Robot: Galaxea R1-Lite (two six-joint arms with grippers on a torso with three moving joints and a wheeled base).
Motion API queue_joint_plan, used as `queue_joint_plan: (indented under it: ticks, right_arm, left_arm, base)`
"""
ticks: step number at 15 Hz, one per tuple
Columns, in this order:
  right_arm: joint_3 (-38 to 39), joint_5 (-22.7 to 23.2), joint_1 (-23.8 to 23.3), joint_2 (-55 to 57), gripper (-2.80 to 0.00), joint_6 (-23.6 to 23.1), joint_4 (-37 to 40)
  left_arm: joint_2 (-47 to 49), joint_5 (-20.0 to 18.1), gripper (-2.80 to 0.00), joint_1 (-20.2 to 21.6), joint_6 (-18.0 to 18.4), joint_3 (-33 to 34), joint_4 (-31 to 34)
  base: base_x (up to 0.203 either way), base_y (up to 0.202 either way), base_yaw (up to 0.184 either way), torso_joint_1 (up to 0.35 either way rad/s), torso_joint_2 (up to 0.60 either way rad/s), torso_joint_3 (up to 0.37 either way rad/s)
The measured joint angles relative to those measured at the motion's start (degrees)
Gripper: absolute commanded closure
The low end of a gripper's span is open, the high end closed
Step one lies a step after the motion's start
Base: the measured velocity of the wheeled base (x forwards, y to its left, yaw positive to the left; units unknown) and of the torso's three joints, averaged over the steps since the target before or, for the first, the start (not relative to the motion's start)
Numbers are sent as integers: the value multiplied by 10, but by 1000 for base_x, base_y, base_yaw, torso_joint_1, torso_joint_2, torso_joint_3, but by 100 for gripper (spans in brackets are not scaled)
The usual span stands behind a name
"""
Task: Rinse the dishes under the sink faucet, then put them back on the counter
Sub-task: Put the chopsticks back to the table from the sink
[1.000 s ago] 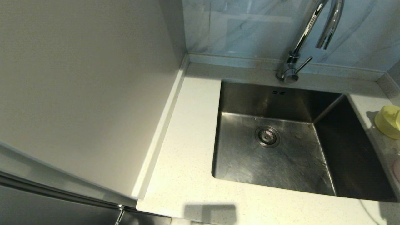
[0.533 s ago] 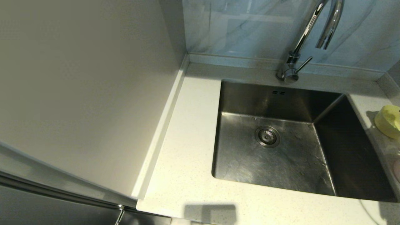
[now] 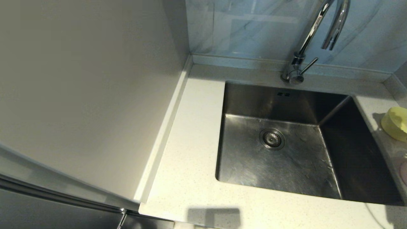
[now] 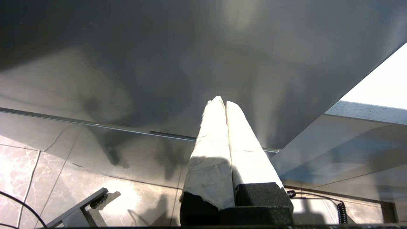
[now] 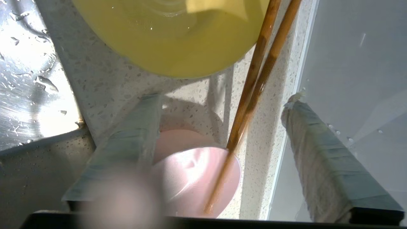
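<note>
The chopsticks (image 5: pixel 254 79) lie with one end on the pale pink bowl (image 5: pixel 190 178) and run past the rim of the yellow bowl (image 5: pixel 171 41). Both bowls stand on the counter (image 5: pixel 105 79) right of the sink (image 3: pixel 241 165). My right gripper (image 5: pixel 224 100) hovers over them, open, its fingers wide on either side of the chopsticks and touching nothing. In the head view only the yellow bowl (image 3: pixel 396 123) and a sliver of the pink bowl (image 3: pixel 404 171) show at the right edge. The sink faucet (image 3: pixel 313 31) stands behind the basin. My left gripper (image 4: pixel 221 101) is shut and empty, parked low beside a cabinet.
A pale wall panel (image 5: pixel 349 47) rises close beside the bowls on the far side from the sink. Water drops cover the sink's steel rim (image 5: pixel 28 79). A tall cabinet side (image 3: pixel 89 95) borders the counter (image 3: pixel 190 143) on the left. The drain strainer (image 3: pixel 272 139) sits mid-basin.
My right gripper has gone from shut to open, out of the head view. The yellow bowl at that view's right edge has barely shifted; nothing else has moved.
</note>
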Motion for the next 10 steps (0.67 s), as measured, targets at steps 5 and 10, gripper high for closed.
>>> queue_joint_plan:
  ticks: [5,10]
  right_arm:
    - [1,0,0,-4,-280,0,0]
    - [-9,19,1,-23,-280,2,-2]
  left_arm:
    - [0,0,0,0,0,0,0]
    - [0,0,0,0,0,0,0]
  base:
    - [0,0,0,0,0,0]
    - [0,0,0,0,0,0]
